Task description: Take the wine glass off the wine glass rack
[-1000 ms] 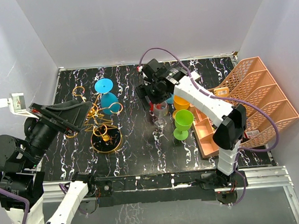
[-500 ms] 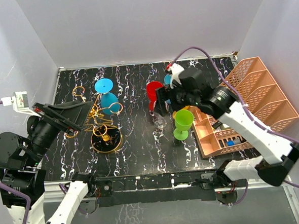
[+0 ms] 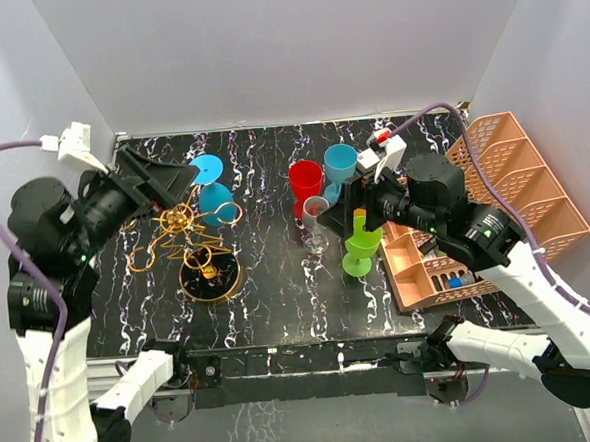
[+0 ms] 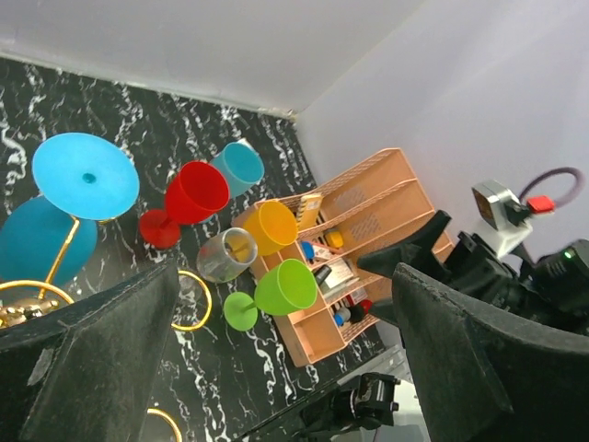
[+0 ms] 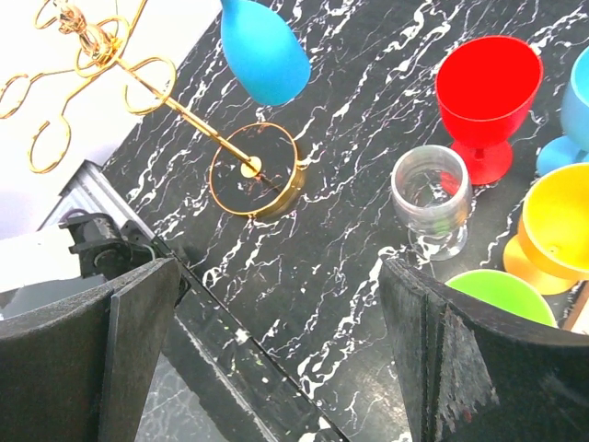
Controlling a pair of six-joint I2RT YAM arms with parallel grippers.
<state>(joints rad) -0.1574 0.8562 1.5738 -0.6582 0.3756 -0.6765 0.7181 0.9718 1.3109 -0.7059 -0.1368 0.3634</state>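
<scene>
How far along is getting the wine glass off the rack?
Looks done: the clear glass and red glass stand on the table. In hand: nothing; left gripper and right gripper are open, empty. Left: the blue wine glass hangs upside down on the rack.

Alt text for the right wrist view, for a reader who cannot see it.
A gold wire rack with a blue glass hanging on it stands on a black table, framed by the open right gripper. Beside it stand a red glass, a clear glass, a yellow glass and a green glass, upright.
</scene>
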